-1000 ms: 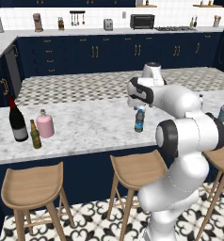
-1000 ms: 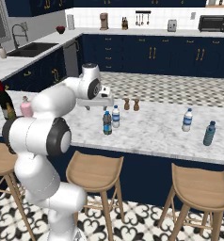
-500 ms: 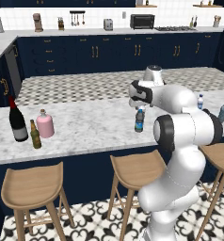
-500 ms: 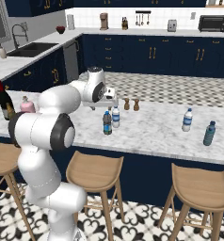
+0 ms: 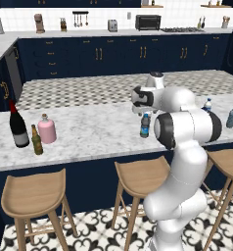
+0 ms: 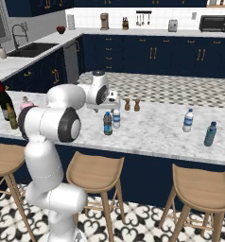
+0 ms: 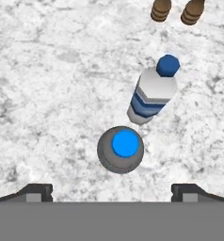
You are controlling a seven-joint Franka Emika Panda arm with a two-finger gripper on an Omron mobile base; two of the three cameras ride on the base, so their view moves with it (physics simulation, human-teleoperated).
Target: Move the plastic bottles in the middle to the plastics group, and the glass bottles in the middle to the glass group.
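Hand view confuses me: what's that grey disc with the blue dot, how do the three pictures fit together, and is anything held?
That disc is a dark-topped bottle seen from above: the camera sits on the white arm's hand, looking down past its open jaws, which hold nothing. Beside it stands a blue-labelled water bottle, two brown shakers beyond. The other pictures come from cameras behind the arm, left and right. The marble counter carries a wine bottle, beer bottle and pink bottle at one end, a clear bottle and a teal bottle at the other.

Veined marble counter (image 7: pixel 48 84) (glossy), wooden stools (image 5: pixel 33 196)
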